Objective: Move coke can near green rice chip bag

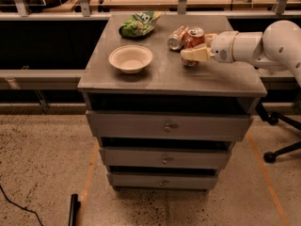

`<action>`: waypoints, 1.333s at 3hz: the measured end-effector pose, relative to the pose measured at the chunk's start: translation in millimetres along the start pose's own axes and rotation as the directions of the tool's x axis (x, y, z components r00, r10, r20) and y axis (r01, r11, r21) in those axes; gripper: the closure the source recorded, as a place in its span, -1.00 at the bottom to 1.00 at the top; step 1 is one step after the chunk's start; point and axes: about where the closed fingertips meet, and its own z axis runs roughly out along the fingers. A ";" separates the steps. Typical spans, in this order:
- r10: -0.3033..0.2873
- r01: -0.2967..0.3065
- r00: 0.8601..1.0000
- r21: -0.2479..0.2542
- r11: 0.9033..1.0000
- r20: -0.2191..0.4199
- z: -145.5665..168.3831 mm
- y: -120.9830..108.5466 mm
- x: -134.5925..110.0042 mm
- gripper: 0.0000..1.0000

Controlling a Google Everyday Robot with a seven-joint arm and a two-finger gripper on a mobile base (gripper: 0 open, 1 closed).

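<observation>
The coke can (pixel 194 36), red-orange with a silver top, is on the right half of the grey cabinet top (pixel 164 76), a little tilted. My gripper (pixel 193 50) reaches in from the right and is shut on the can, with one cream finger (pixel 196 55) across its front. The green rice chip bag (pixel 137 24) lies wrinkled at the back left of the top, well to the left of the can.
A gold-and-silver can (pixel 177 37) lies on its side just left of the coke can. A cream bowl (pixel 130 59) stands front left of it. The cabinet has drawers (pixel 167 126) below. An office chair base (pixel 282 147) is at the right. A rail runs behind.
</observation>
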 end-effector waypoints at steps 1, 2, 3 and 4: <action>-0.039 0.039 0.998 -0.007 0.999 0.040 36.8 -7.1 -38.2 1.00; -0.040 0.040 0.999 -0.012 0.999 0.034 39.1 -5.0 -39.2 1.00; -0.017 0.017 0.999 0.005 1.000 0.045 61.2 -0.9 -62.8 1.00; 0.004 -0.007 0.998 0.042 0.999 0.056 102.4 -0.3 -86.4 1.00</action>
